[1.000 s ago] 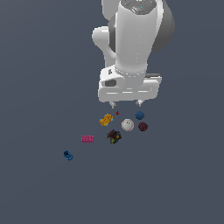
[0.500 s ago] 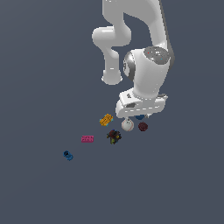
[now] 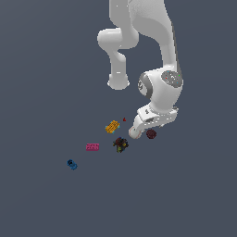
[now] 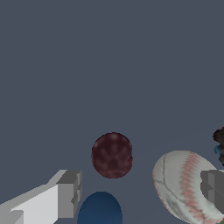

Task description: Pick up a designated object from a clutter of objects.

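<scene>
Between the spread fingers of the tool (image 4: 140,192), nothing is held; the maroon ball (image 4: 112,155) lies free on the tabletop, apparently just ahead. Centring is advised, avoiding the white ball (image 4: 183,183).

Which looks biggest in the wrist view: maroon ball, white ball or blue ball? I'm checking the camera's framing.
1. white ball, largest, though cut by the frame edge and partly behind a finger.
2. maroon ball, wholly visible.
3. blue ball, only its top shows, so its rank is unsure.
Nearness to the camera skews all three.
</scene>
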Action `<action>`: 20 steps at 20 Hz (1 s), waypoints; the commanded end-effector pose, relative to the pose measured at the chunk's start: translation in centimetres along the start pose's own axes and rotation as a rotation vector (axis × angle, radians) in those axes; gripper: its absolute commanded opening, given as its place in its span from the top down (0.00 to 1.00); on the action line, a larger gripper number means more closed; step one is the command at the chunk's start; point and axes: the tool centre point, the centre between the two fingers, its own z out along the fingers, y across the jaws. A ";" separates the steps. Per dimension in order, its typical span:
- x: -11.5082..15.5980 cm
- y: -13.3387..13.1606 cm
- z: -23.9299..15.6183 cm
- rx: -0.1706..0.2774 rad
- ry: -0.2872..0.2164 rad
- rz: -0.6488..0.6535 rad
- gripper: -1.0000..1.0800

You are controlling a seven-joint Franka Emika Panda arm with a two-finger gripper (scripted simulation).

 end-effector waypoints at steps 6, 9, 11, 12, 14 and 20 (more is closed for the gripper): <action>-0.9 -1.9 2.3 0.006 0.001 -0.034 0.04; -0.9 -1.9 2.3 0.006 -0.001 -0.034 0.04; -0.9 -1.9 2.4 0.006 -0.001 -0.034 0.04; -0.9 -1.9 2.5 0.006 -0.001 -0.034 0.04; -0.9 -1.9 3.0 0.006 -0.001 -0.034 0.04; -1.0 -2.0 5.7 0.006 0.000 -0.035 0.04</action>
